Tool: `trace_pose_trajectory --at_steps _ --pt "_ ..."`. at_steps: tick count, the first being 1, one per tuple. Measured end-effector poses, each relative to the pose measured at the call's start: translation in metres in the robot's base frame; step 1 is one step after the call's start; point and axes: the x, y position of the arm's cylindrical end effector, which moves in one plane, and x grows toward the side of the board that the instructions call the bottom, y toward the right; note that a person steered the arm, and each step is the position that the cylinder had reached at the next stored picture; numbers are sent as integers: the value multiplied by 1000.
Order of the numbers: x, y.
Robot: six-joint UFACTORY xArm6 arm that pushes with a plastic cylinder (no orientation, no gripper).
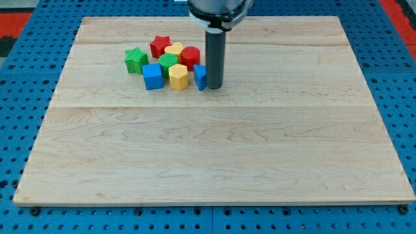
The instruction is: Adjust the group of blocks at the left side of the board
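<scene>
Altogether eight clustered blocks: two red, two green, two yellow, two blue.

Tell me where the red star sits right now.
The red star sits at the top of the cluster in the view's upper left, touching the yellow block, right of the green star.
</scene>
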Motion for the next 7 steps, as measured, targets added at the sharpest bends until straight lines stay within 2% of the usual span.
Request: trace_pose_trajectory --at_steps 2,3,4,5,6,7 --pt "-13 -27" --pt "-7 26" --pt "-62 75" --pt "-145 18" --pt "-179 -43" --pt "-172 -73"
